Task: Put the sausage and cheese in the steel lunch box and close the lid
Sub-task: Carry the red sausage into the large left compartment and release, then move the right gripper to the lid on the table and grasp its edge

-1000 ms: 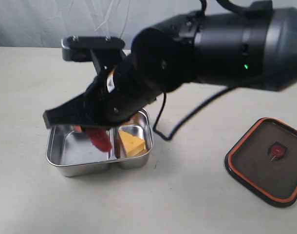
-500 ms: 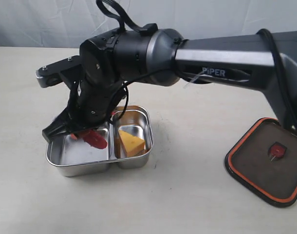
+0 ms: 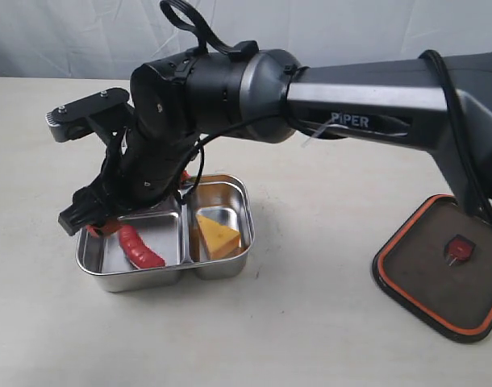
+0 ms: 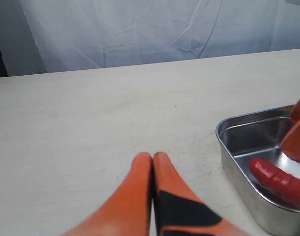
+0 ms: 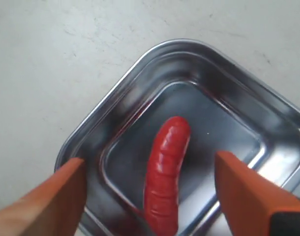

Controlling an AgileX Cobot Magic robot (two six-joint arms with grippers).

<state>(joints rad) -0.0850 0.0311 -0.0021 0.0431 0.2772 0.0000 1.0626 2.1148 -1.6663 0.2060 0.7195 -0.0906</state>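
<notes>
The pale table [image 3: 310,330] carries everything. The right arm [image 3: 375,121] reaches across to the steel lunch box [image 3: 248,216], while the lid [image 3: 427,278] lies on the table well off to the right. The right gripper [image 5: 151,189] hangs over the box's larger compartment, fingers spread wide and clear of the sausage [image 3: 139,248] lying between them. The cheese [image 3: 218,236] sits in the smaller compartment. The left gripper [image 4: 151,162] is pinched closed on nothing beside the box.

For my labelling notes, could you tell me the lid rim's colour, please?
Orange rim on the lid, best in the exterior view.
</notes>
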